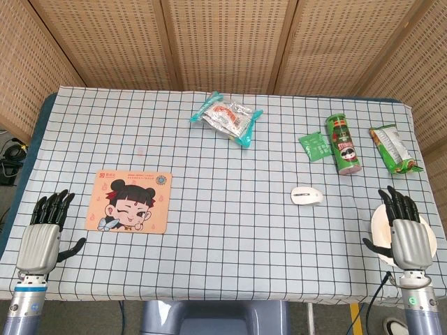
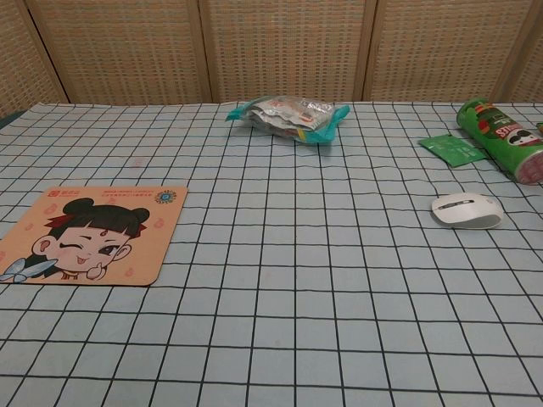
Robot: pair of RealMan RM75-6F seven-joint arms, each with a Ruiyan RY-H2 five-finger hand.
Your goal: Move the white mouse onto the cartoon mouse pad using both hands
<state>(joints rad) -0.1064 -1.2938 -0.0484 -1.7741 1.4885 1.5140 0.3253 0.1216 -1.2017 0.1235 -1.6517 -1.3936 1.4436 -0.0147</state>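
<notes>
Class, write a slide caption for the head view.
Both open hands, left hand and right hand, flank white mouse and cartoon mouse pad.

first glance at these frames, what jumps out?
The cartoon mouse pad, with its winking girl, lies on the left side of the checked tablecloth. The white mouse sits apart from it on the right side, near a green chip can lying on its side. Both hands rest open at the near edge, left hand and right hand, touching neither.

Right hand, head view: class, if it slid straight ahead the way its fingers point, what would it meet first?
Probably bare checked tablecloth, then the green striped snack packet; right hand passes right of the white mouse.
</notes>
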